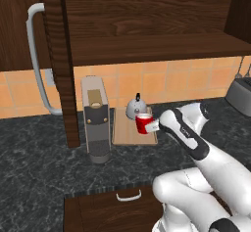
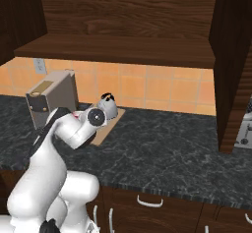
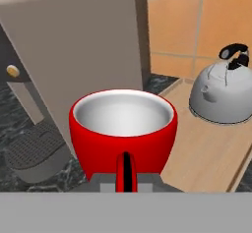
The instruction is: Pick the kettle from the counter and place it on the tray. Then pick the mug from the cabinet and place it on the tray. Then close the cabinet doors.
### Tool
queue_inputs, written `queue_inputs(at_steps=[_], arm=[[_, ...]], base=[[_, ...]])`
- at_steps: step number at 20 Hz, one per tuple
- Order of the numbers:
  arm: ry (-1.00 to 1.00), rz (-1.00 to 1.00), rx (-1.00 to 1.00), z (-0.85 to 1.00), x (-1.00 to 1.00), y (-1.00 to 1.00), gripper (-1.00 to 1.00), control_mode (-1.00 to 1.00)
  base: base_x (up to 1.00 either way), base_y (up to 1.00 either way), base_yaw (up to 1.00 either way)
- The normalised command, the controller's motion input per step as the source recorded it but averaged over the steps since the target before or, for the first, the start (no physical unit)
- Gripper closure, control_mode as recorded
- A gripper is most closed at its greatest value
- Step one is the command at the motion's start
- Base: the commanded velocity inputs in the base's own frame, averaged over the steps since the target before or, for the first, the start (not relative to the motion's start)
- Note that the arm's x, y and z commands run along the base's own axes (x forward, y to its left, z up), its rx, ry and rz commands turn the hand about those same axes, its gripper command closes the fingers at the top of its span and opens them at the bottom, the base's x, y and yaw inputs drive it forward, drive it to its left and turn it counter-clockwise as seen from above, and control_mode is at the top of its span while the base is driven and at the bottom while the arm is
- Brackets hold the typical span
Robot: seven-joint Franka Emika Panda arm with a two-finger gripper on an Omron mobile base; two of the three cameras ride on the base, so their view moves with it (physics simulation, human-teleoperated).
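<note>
The red mug (image 1: 143,124) with a white inside is upright, and my gripper (image 1: 153,125) is shut on its side handle. In the hand view the mug (image 3: 123,129) is close up, with its handle between my gripper (image 3: 126,182) at the bottom edge. It is over the front left part of the light-wood tray (image 1: 126,134); I cannot tell whether it touches the board. The silver kettle (image 1: 137,107) with a black handle stands on the tray's far end, also seen as kettle (image 3: 222,95) on tray (image 3: 206,153). The cabinet (image 1: 147,25) above is open, with its left door (image 1: 56,55) swung out.
The tall grey-beige coffee machine (image 1: 95,121) stands just left of the tray, close to the mug. The right cabinet door (image 2: 234,65) hangs open over the counter (image 2: 162,148). A toaster (image 1: 240,96) sits at the far right. Wooden drawers (image 1: 129,196) run below the counter's front edge.
</note>
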Motion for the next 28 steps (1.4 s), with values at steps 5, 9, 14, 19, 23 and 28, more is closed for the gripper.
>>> queue_inputs(at_steps=[5,9,14,19,23,28], arm=[[0.01,0.10,-0.04,-0.26,0.59,0.00,1.00,-1.00],[0.04,0.09,-0.12,-0.34,0.40,0.02,1.00,-1.00],[0.01,0.08,-0.09,-0.28,0.23,0.02,1.00,-1.00],[-0.01,0.05,-0.01,-0.20,0.16,0.00,1.00,-1.00],[-0.03,0.04,0.00,-0.23,0.19,0.00,1.00,-1.00],[-0.03,0.03,-0.01,-0.22,0.06,0.00,1.00,-1.00]], base=[[0.00,0.00,0.00],[0.00,0.00,0.00],[0.00,0.00,0.00],[0.00,0.00,0.00],[0.00,0.00,0.00],[0.00,0.00,0.00]])
